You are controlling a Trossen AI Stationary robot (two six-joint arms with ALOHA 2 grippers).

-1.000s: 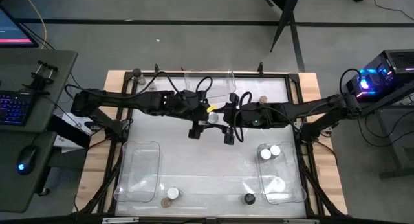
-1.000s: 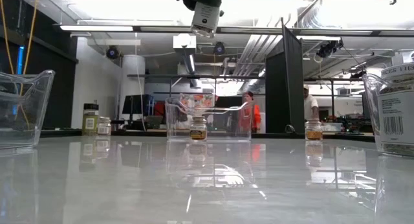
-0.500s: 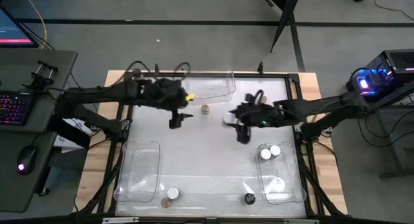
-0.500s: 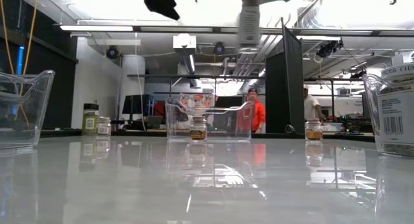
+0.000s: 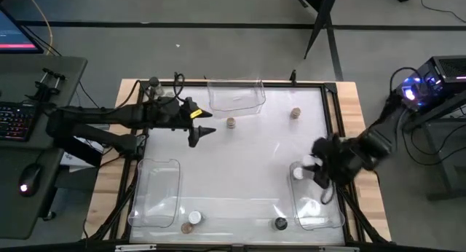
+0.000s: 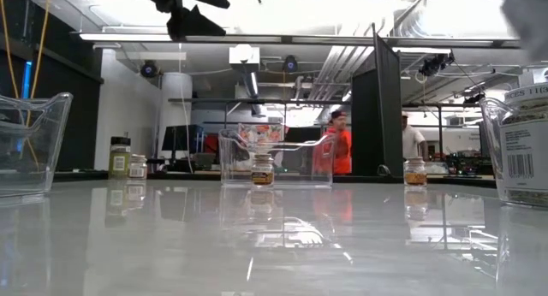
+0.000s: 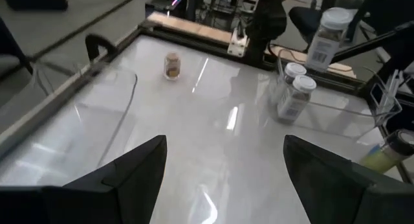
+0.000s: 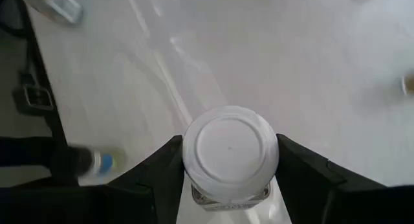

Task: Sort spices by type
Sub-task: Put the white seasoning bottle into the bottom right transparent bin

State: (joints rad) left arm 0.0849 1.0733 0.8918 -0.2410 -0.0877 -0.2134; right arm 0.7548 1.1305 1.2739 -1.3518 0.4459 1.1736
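In the high view the right gripper [image 5: 318,172] is smeared by motion, but its fingers and the white lid of the jar [image 8: 230,150] between them can still be made out there. The low view shows only a pale blur at its upper right corner. The right bin [image 6: 514,150] and left bin [image 6: 30,142] are cut off by that picture's sides. The jar's label [image 6: 524,146] is too small to read. In the left wrist view, a yellowish bottle [image 7: 391,151] runs off the edge.
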